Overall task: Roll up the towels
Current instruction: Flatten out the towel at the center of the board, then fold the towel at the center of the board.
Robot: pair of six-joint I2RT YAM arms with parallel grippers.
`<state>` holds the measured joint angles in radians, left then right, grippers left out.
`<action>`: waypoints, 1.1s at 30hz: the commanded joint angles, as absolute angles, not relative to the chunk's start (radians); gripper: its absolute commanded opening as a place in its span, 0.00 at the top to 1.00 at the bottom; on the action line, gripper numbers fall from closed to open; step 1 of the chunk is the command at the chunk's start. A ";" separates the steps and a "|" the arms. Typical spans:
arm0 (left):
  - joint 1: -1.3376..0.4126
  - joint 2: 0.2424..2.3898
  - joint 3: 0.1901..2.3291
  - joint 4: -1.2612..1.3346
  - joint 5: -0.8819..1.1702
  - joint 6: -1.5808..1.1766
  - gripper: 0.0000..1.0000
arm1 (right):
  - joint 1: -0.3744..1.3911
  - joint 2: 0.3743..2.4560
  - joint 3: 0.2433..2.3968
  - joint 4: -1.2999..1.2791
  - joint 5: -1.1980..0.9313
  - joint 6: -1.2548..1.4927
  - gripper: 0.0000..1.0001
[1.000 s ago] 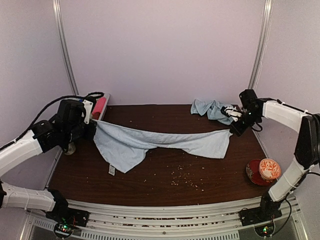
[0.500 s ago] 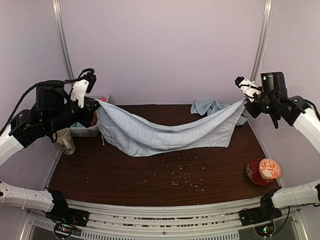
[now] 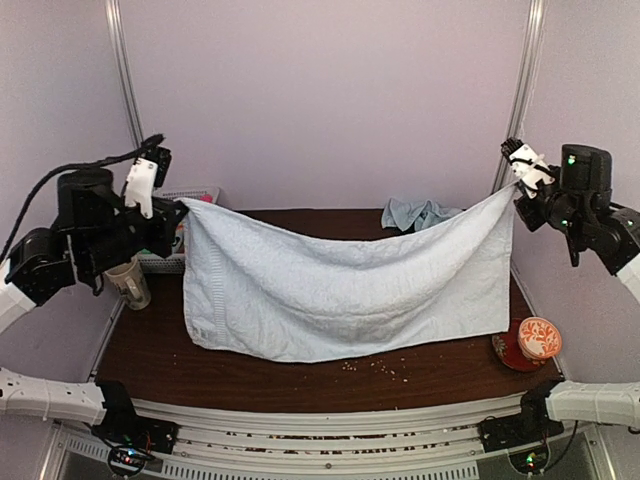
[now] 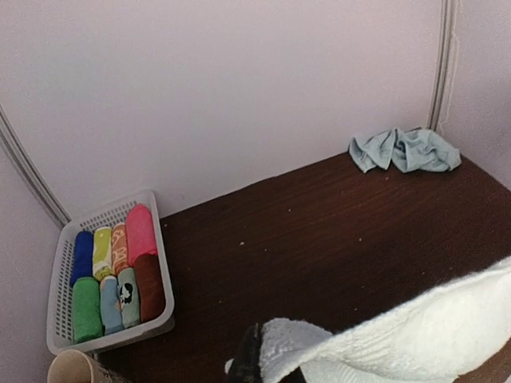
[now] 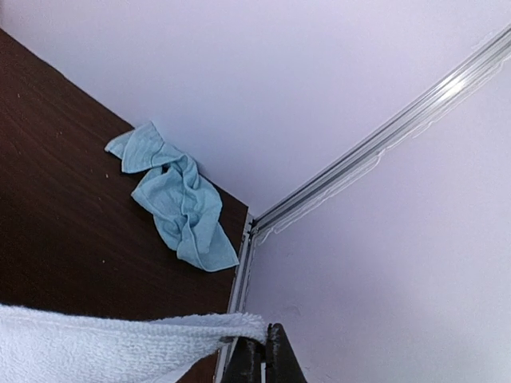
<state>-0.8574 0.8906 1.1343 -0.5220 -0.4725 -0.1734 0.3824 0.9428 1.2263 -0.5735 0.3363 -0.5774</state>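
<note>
Dark table [image 3: 230,372], hanging towel [image 3: 350,290], basket [image 4: 57,279], cup [image 3: 132,285], bowl [image 3: 538,338]

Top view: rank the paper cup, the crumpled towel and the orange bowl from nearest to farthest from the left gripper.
1. The paper cup, left edge, just below the left gripper that holds the spread towel.
2. The crumpled towel, back right by the wall.
3. The orange bowl, front right corner.

This looks like a robot lab cell, probably a purpose-built booth: plain lilac wall panels [image 3: 330,100] framed by aluminium posts [image 3: 524,80] box in a dark wooden table [image 3: 300,378], with the left arm [image 3: 45,395] and right arm [image 3: 600,400] bolted to a slotted metal rail [image 3: 330,437] along its near edge.
</note>
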 commanded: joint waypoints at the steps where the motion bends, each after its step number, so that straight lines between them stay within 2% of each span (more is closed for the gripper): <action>1: -0.801 1.090 1.063 -0.491 -0.548 -0.272 1.00 | 0.384 1.096 1.132 -0.462 0.452 -0.614 1.00; 6: -0.658 1.362 1.095 -0.407 -0.507 -0.291 1.00 | 0.354 1.346 1.123 -0.334 0.467 -0.645 1.00; 11: -0.607 1.598 1.193 -0.311 -0.564 -0.242 1.00 | 0.290 1.669 1.228 -0.225 0.520 -0.647 1.00; 15: -0.576 1.799 1.299 -0.276 -0.584 -0.180 1.00 | 0.267 1.811 1.276 -0.114 0.550 -0.675 1.00; 20: -0.542 1.936 1.407 -0.231 -0.635 -0.101 1.00 | 0.258 1.885 1.308 -0.017 0.581 -0.675 1.00; 26: -0.507 1.948 1.406 -0.141 -0.639 -0.024 1.00 | 0.247 1.879 1.285 0.075 0.592 -0.680 1.00; 33: -0.452 1.912 1.343 -0.029 -0.504 0.064 1.00 | 0.212 1.878 1.299 0.065 0.509 -0.702 1.00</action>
<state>-0.4774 1.9568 1.3739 -0.1524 -0.5766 -0.0216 0.2321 1.8946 1.2873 0.0261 0.5411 -0.6788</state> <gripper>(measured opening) 0.006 0.009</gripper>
